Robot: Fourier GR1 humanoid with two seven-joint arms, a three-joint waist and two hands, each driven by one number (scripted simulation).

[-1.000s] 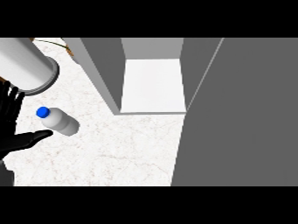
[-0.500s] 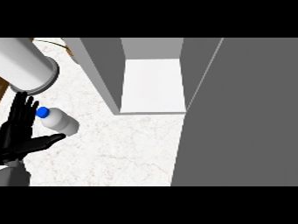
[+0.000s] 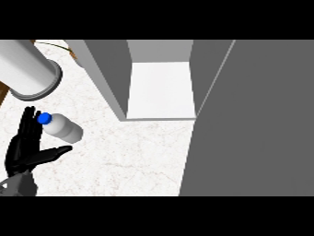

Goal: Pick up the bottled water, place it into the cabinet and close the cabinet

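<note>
1. So far nothing in the task looks finished: the only robot hand in view, the black left robot hand [image 3: 25, 150], is spread open, fingers straight and thumb held out to the side, holding nothing.
2. Just beside those fingers stands the clear plastic water bottle with a blue cap [image 3: 62, 127], upright on the white marbled worktop [image 3: 125, 156]. Its cap sits right against the fingertips; whether they actually touch I cannot tell. The thumb sits below the bottle, apart from it, so the fingers are not curled round it and the pick-up is not yet done.
3. Beyond the bottle, away from the robot hand, stands the grey cabinet [image 3: 105, 73], its pale inner shelf [image 3: 160, 90] showing and bare of the bottle. The bottle is near the cabinet but well outside its opening.
4. Right of that opening, the broad grey cabinet door [image 3: 261, 120] stands swung open.
5. Above the bottle a white cylinder with a grey rim [image 3: 20, 69] rests on the worktop; it plays no part.
6. Left to do, by my judgement: grasp, lift, place inside, shut the door.
</note>
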